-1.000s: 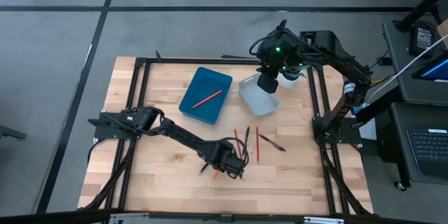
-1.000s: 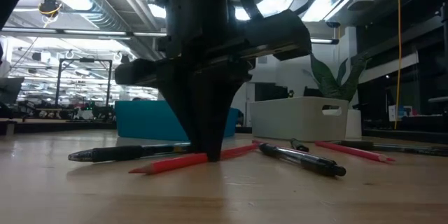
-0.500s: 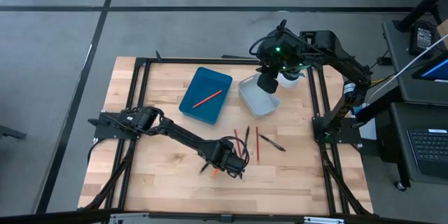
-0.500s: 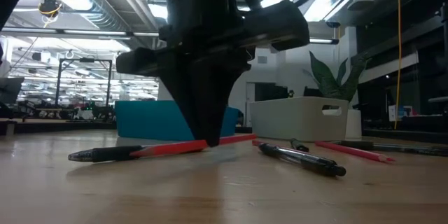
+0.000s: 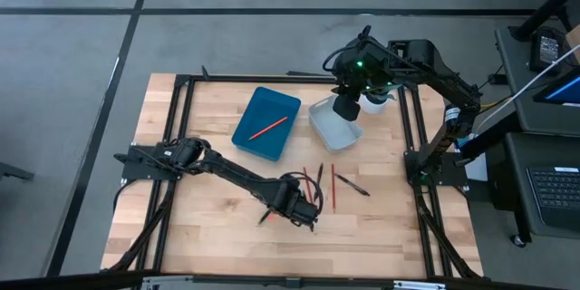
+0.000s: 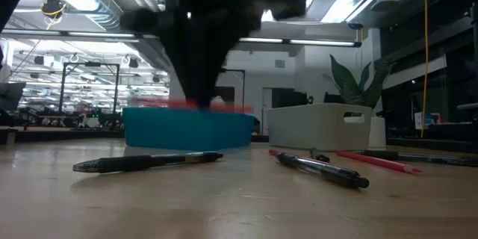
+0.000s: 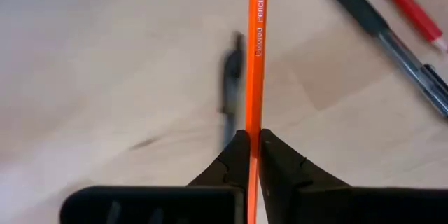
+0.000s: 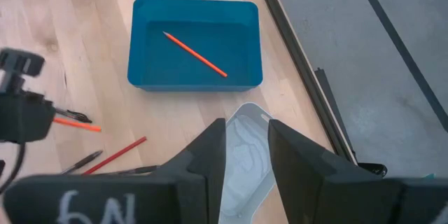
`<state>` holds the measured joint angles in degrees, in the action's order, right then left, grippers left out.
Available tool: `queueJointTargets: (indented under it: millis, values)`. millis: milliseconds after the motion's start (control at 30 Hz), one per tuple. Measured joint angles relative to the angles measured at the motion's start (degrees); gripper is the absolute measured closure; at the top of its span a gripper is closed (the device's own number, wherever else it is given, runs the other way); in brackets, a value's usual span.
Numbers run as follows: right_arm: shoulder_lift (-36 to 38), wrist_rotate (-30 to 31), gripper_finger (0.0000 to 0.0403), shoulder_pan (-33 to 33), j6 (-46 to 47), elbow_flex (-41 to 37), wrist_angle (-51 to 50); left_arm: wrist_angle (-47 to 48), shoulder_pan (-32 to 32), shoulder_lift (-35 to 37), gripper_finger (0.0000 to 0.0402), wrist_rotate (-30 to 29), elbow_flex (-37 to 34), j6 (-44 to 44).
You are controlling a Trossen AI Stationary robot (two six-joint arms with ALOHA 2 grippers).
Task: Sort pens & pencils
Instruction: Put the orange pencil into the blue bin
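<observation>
My left gripper (image 5: 294, 207) hangs above the near middle of the table, shut on an orange pencil (image 7: 253, 56) that floats above the wood (image 6: 190, 104). Below it a black pen (image 6: 149, 162) lies flat on the table. More pens (image 5: 352, 184) and red pencils (image 5: 333, 188) lie to its right. One pencil (image 8: 196, 54) lies in the blue bin (image 5: 252, 136). My right gripper (image 8: 246, 147) stands open and holds nothing, high above the white bin (image 5: 328, 127). My left gripper pinches the orange pencil's shaft (image 7: 253, 129), about mid-length, between its two fingers (image 7: 276, 161). The fingers point down from above and lie across the pencil. The pencil sits about level, lifted clear of the table.
The blue bin and the white bin (image 8: 245, 157) stand side by side toward the far edge. A black frame rail (image 5: 186, 127) borders the wooden top. Bare wood lies along the near edge and at the left.
My left gripper has risen straight up with the orange pencil. The pencil lay slanted on the table, then lifted clear, and now hangs level at about the height of the blue bin's rim. The black pen beneath stays where it was.
</observation>
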<state>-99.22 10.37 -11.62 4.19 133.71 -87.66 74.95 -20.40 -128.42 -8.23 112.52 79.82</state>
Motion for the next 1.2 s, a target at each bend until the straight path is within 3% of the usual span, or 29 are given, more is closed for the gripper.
queueJointTargets:
  millis: [233, 800, 967, 1200]
  values:
    - [0.0, 0.0, 0.0292, 0.0, 0.6, 0.0, 0.0, 15.6, 2.1, 0.2, 0.0386, -4.8, 7.5, -2.9]
    - [0.0, -1.6, 0.0292, 0.6, 3.3, 0.0, -2.4, 15.1, 17.6, 5.4, 0.0386, -11.0, 6.9, -26.6]
    - [0.0, -1.6, 0.0292, 0.6, 3.2, 0.0, -2.4, 15.1, 22.6, 9.4, 0.0386, -11.2, 2.4, -30.8]
    - [0.0, -1.5, 0.0292, 0.6, 3.1, 0.0, -2.4, 15.1, 29.6, 14.1, 0.0385, -7.3, -10.4, -35.0]
